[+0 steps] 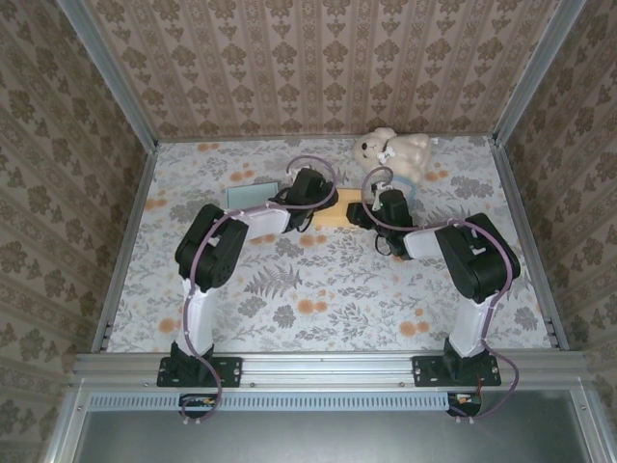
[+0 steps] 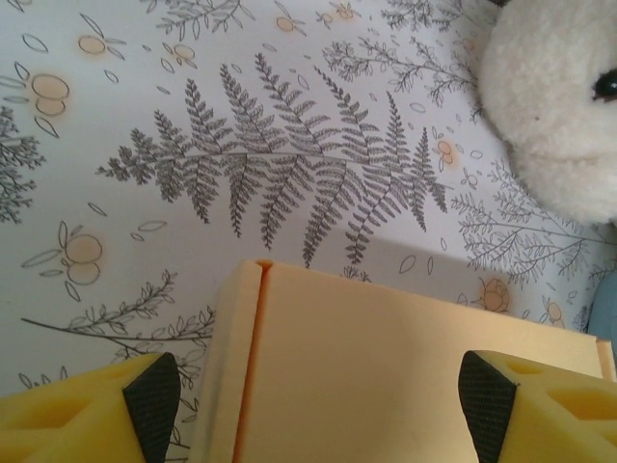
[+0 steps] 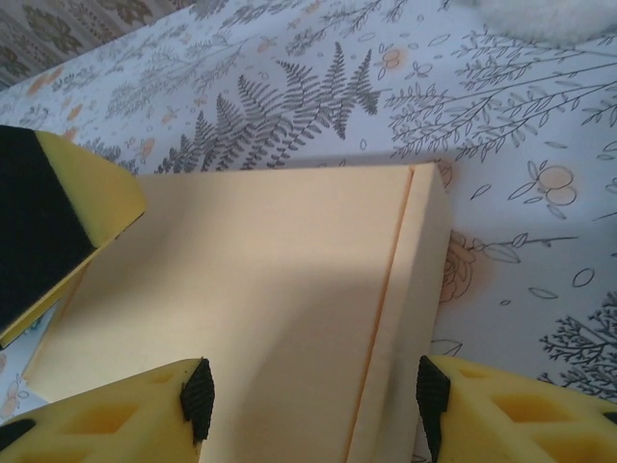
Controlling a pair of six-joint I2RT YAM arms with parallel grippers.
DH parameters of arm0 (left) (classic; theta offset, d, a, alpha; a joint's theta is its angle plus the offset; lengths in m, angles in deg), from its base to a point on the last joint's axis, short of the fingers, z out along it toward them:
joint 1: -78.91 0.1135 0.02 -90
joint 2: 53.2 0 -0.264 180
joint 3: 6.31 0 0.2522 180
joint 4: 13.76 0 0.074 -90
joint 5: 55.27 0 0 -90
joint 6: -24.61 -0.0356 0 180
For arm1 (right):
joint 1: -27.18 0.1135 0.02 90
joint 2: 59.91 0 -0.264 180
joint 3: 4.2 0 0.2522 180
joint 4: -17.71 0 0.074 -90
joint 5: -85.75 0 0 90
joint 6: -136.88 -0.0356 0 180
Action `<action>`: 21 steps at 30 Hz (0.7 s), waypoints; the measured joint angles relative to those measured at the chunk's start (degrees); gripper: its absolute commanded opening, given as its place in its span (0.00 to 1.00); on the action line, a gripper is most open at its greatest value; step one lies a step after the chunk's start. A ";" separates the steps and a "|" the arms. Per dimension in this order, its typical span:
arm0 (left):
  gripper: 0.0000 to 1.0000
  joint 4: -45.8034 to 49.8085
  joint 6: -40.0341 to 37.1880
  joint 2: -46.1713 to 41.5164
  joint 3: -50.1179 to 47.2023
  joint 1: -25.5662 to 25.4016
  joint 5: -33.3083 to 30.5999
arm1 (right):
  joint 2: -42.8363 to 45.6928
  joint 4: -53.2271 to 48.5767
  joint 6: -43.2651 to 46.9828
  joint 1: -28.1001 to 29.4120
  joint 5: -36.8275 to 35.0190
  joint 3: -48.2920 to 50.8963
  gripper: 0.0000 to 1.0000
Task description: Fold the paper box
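Up close, right gripper (image 3: 314,400) spread astride the box (image 3: 251,270), left gripper (image 2: 318,405) spread too; looks folded shut, grippers need to back away next.

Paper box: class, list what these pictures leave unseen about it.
Top view: box mostly hidden under left arm and right arm; its folds are too small to tell.
Left wrist: box near part cut off by bottom edge.
Right wrist: box near part cut off by bottom edge; underside hidden.

Paper box (image 1: 335,214) on table (image 1: 289,309); teddy bear (image 1: 395,152) behind-right.
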 measured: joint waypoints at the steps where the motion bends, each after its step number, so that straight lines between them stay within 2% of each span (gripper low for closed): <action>1: 0.80 -0.24 0.00 0.00 0.00 0.26 0.04 | 0.00 0.48 -0.28 -0.07 -0.02 0.00 0.62; 10: 0.85 0.57 -1.09 -3.58 -4.24 1.11 -1.31 | 1.84 0.63 -0.70 -0.44 -1.01 0.85 0.63; 18: 0.89 -0.15 -5.14 -19.71 -13.81 1.07 -4.17 | 17.00 -5.33 0.22 -0.44 -4.72 4.74 0.66; 21: 0.88 -0.59 -7.56 -26.43 -18.05 1.11 -5.29 | 25.27 -9.22 1.03 -0.48 -6.69 6.47 0.71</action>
